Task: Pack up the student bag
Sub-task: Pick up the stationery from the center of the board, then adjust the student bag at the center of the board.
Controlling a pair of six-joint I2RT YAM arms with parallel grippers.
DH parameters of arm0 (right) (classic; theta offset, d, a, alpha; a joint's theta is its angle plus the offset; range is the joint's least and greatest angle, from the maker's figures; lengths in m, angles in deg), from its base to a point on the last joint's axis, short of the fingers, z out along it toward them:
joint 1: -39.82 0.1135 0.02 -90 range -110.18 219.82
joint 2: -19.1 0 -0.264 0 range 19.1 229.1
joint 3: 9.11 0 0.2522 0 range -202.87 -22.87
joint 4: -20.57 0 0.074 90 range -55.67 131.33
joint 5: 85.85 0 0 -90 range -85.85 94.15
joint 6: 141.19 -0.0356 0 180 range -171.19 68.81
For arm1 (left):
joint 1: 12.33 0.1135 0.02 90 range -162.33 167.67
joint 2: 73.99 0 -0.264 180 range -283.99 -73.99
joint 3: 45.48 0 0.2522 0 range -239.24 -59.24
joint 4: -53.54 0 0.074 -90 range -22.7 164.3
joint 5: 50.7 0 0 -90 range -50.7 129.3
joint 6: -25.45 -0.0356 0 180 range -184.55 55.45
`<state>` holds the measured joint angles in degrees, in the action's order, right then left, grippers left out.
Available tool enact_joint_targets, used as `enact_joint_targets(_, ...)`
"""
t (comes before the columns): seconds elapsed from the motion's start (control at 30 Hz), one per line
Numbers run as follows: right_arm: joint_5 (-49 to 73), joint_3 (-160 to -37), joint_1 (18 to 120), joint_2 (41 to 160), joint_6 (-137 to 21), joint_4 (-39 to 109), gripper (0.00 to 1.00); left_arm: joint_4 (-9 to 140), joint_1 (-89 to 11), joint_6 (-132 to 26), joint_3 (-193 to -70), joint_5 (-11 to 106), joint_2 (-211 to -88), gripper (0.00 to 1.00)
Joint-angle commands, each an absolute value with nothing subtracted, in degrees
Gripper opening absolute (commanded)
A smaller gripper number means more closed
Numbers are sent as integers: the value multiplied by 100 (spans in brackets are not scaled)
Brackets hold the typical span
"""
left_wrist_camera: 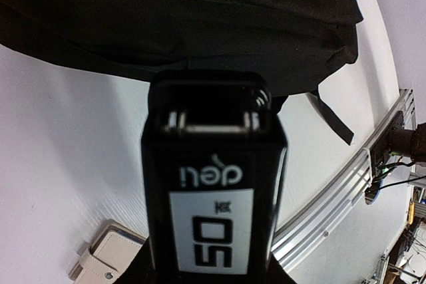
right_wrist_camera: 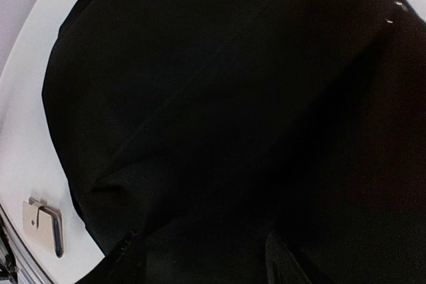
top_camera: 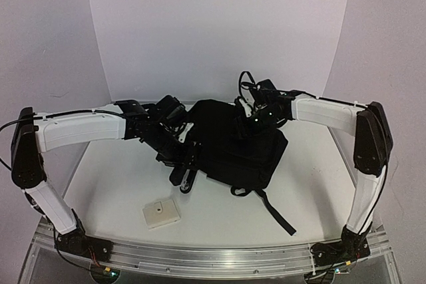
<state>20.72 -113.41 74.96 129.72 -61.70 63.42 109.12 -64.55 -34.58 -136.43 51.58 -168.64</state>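
1. At the centre of the table (top_camera: 120,191) lies the student bag (top_camera: 243,147). Its body runs roughly from 11 to 5 o'clock in the top view, and one long strap trails toward 5 o'clock.
2. The left gripper (top_camera: 180,161) sits at the bag's 9 o'clock edge, with its fingers closed narrow on a black stapler (left_wrist_camera: 213,184).
3. In the left wrist view the stapler's long axis points to 12 o'clock, straight at the bag's side. The fabric is near, but no open pocket shows there.
4. The right gripper (top_camera: 255,122) is over the bag's upper part, so it is the nearer arm. Its camera shows mostly black fabric, and I cannot tell how wide the fingers stand or if they pinch the cloth.
5. I judge that an opening must be made at the bag before the stapler can go in.
6. A beige case (top_camera: 161,213) lies at 7 o'clock from the bag, apart from it.
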Motion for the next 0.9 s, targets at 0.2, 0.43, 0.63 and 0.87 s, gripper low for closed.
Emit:
enact_joint_targets(0.2, 2533, -12037, 7958, 13407, -6131, 6403, 80, 10390, -6071, -3215, -13258, 5200, -15846, 0)
enact_joint_targets(0.43, 2693, -12251, 7971, 13763, -6361, 6401, 75, 10399, -5918, -3168, -13158, 5108, -15620, 0)
enact_joint_targets(0.63, 2860, -12325, 8120, 14080, -6368, 6403, 29, 10429, -5833, -3128, -13160, 5038, -15466, 0)
enact_joint_targets(0.87, 3178, -11657, 8366, 13529, -5410, 6586, 0, 10449, -5755, -3145, -13204, 5112, -15331, 0)
